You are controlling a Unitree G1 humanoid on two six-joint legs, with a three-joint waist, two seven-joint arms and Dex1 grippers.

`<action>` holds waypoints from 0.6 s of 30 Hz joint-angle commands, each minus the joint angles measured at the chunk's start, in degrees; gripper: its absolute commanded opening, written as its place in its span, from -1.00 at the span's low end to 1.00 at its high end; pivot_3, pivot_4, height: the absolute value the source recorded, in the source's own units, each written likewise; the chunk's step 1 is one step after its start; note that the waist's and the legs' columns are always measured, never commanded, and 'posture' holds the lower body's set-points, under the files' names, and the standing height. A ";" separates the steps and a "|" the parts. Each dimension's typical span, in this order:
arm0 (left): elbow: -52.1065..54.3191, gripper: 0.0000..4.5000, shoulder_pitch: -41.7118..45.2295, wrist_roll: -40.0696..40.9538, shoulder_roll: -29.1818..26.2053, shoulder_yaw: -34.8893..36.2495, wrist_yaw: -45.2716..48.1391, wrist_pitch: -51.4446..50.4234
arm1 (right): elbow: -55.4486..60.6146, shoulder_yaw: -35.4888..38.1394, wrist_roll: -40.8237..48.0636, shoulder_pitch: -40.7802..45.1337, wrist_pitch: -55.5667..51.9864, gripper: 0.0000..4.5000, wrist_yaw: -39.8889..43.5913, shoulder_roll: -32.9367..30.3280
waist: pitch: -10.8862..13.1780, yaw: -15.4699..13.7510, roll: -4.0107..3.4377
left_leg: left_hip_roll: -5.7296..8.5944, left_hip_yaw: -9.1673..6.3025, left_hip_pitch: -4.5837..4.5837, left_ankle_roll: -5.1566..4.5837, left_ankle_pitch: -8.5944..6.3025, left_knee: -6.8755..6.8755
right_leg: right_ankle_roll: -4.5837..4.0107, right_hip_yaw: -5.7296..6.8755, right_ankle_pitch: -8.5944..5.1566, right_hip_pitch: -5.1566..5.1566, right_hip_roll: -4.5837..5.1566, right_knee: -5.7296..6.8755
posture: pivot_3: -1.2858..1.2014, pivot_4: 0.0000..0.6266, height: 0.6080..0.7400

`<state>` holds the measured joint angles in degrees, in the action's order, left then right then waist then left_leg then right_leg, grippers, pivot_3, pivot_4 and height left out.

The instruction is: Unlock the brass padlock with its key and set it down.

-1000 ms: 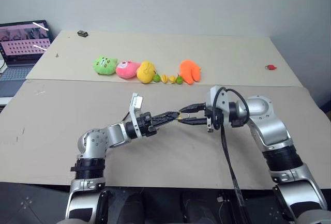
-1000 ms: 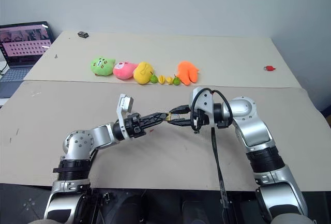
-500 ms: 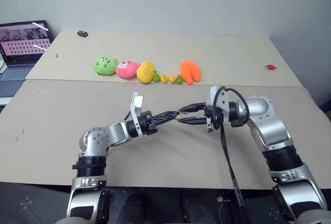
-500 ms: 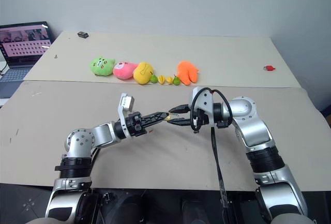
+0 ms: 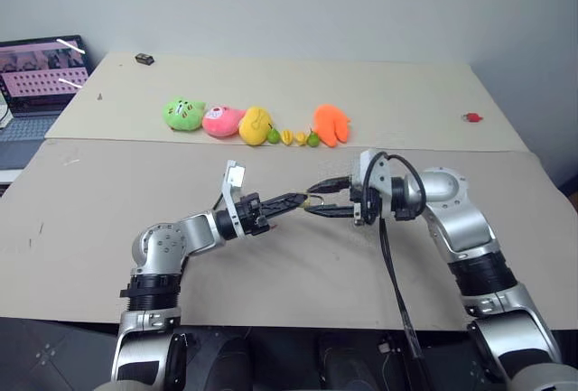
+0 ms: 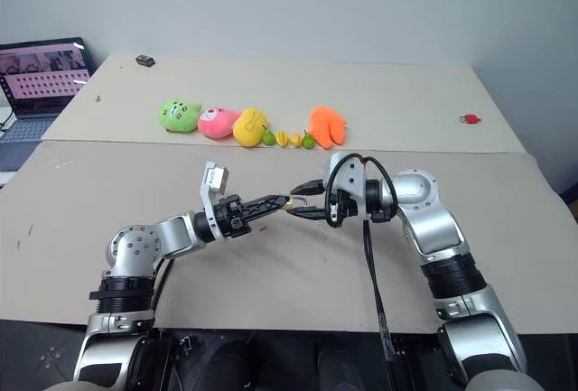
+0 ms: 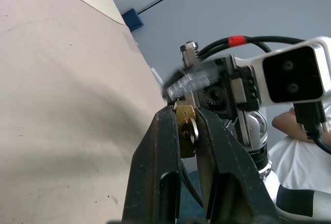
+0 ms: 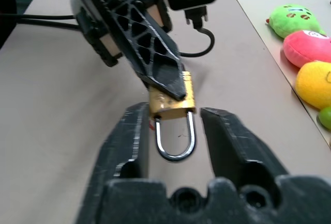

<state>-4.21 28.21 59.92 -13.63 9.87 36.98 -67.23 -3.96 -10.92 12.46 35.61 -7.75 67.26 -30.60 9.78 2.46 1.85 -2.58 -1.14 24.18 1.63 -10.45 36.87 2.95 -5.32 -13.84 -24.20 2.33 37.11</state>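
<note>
The brass padlock (image 8: 172, 102) hangs above the near table between both grippers, its silvery shackle (image 8: 176, 149) pointing toward my right wrist. My left gripper (image 5: 298, 200) reaches in from the left and is shut on the gold body (image 7: 184, 125). My right gripper (image 5: 314, 200) comes from the right and stands open. Its fingers (image 8: 132, 136) flank the shackle, with a gap on one side. The key is hidden.
A row of plush toys (image 5: 244, 123) lies on the far table, with a small red object (image 5: 471, 117) well off to the right and a small black item (image 5: 143, 58) at the back left. A laptop (image 5: 36, 84) sits far left. A black cable (image 5: 393, 265) hangs from my right wrist.
My right gripper's fingers have spread apart around the shackle. The left gripper has closed on the padlock body, and both hands stay in about the same spot.
</note>
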 commanded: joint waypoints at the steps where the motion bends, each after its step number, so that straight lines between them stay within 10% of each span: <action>1: 1.67 -0.99 0.03 1.50 0.57 -0.18 0.67 -0.87 | -1.04 2.74 -0.58 0.75 1.99 0.59 -1.08 -2.09 | 0.00 -0.11 0.00 | 0.01 0.00 0.01 0.00 0.00 0.00 | 0.00 0.00 0.00 0.00 0.01 -0.01 | 0.03 -0.52 0.65; 7: 2.04 -0.99 -0.14 1.63 -0.05 0.28 0.92 -1.06 | -3.08 3.45 0.17 -1.20 0.50 0.97 1.78 -6.76 | 0.00 -0.05 0.00 | 0.03 0.00 -0.01 0.00 0.00 0.00 | 0.00 0.00 0.00 0.00 0.04 0.00 | 0.03 -0.52 0.65; 18: 1.32 -0.99 0.12 1.99 0.52 0.69 0.37 -1.10 | 3.70 6.60 8.22 1.44 -7.74 -0.61 3.96 -7.43 | 0.00 0.08 0.00 | 0.03 0.00 -0.01 0.00 0.00 -0.01 | 0.01 -0.01 -0.01 0.00 0.03 0.00 | 0.03 -0.52 0.65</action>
<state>-4.21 27.98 60.81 -13.44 10.10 37.00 -68.60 -4.06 -6.03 17.88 35.73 -13.52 70.84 -37.70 9.78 2.55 1.85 -2.55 -1.14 24.17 1.63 -10.45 36.86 2.96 -5.33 -13.84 -24.19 2.36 37.11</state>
